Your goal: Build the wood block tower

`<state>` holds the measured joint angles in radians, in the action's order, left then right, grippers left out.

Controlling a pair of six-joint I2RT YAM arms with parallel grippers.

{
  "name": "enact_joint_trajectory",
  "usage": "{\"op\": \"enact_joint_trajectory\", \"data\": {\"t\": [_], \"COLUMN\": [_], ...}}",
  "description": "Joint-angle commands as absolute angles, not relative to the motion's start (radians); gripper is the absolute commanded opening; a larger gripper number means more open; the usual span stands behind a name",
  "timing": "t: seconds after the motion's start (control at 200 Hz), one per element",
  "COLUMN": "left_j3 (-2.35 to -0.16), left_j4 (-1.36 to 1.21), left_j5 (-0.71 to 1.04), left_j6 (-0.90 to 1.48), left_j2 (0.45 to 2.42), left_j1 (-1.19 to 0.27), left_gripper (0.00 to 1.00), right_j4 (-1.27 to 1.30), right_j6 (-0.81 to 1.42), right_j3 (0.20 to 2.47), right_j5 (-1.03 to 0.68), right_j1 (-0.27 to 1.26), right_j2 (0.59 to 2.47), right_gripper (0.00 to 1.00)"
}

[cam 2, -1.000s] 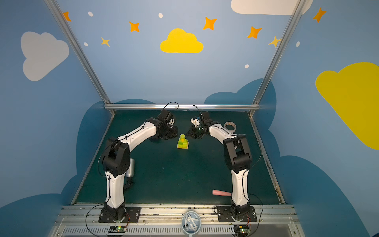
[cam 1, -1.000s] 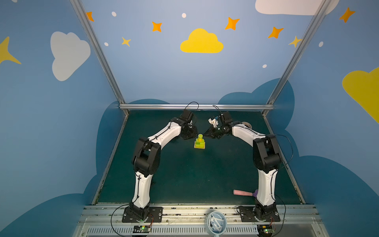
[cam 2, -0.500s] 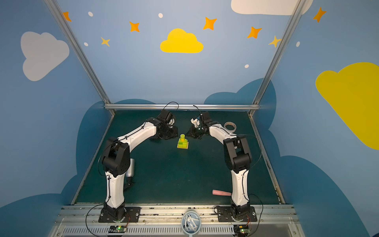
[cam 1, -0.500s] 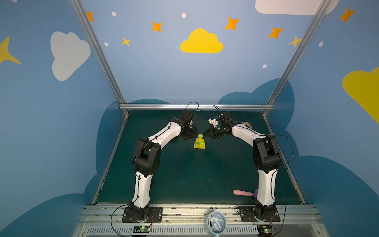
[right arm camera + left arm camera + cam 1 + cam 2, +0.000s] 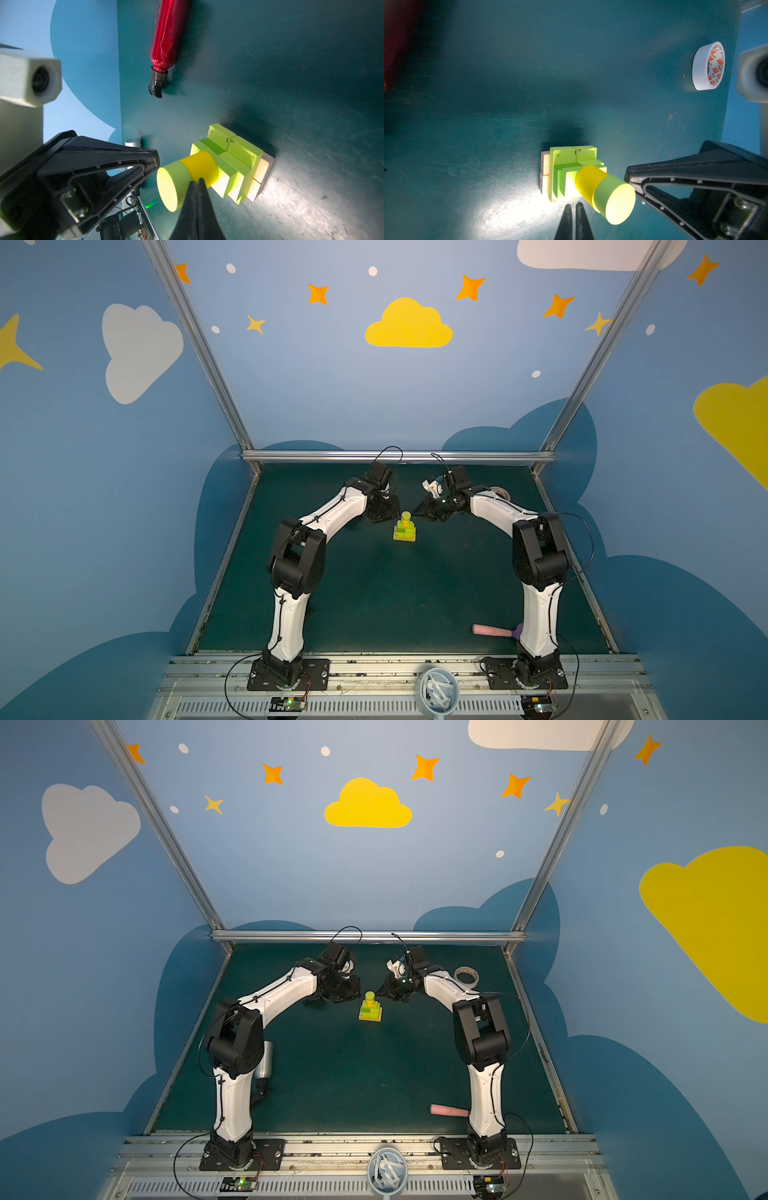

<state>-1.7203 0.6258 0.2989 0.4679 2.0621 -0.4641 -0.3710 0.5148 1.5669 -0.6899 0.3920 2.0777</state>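
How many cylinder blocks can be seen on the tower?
2. The yellow cylinder stands on the lime-green blocks; the lime cylinder sits on top of it. I see no others.

Robot lab test cell, the one I'm driving remotely. Evid. I can see: alu frame posts [image 5: 200, 348] boxing in a dark green tabletop [image 5: 374, 593]; blue walls [image 5: 332, 385] w/ painted clouds [image 5: 408, 325] & stars [image 5: 318, 294] as backdrop; left arm [image 5: 324, 512] & right arm [image 5: 498, 510] on plates fixed to a metal base rail [image 5: 395, 668] at the front; bare ctrl boards [image 5: 286, 704] w/ green LEDs; wrist cam [image 5: 31, 79] on an arm; props only on the mat, e.g. block tower [image 5: 404, 529], tape roll [image 5: 466, 974].
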Motion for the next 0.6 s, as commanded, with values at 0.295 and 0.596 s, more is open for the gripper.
{"op": "enact_joint_trajectory", "data": {"t": [0.295, 0.596], "left_j3": [-1.657, -1.411], "left_j4": [0.678, 0.568], "left_j5": [0.239, 0.134], "left_j6": [0.406, 0.363], "left_j2": [1.818, 1.496], "left_j1": [-0.361, -0.274], "left_gripper": [0.16, 0.38], "right_j4": [-0.480, -0.509], "right_j6": [0.458, 0.412], "right_j3": [1.498, 1.339], "right_j5": [-0.613, -0.519], "right_j1": [0.285, 0.224], "right_j2": [1.834, 1.572], "right_gripper": [0.00, 0.17]}}
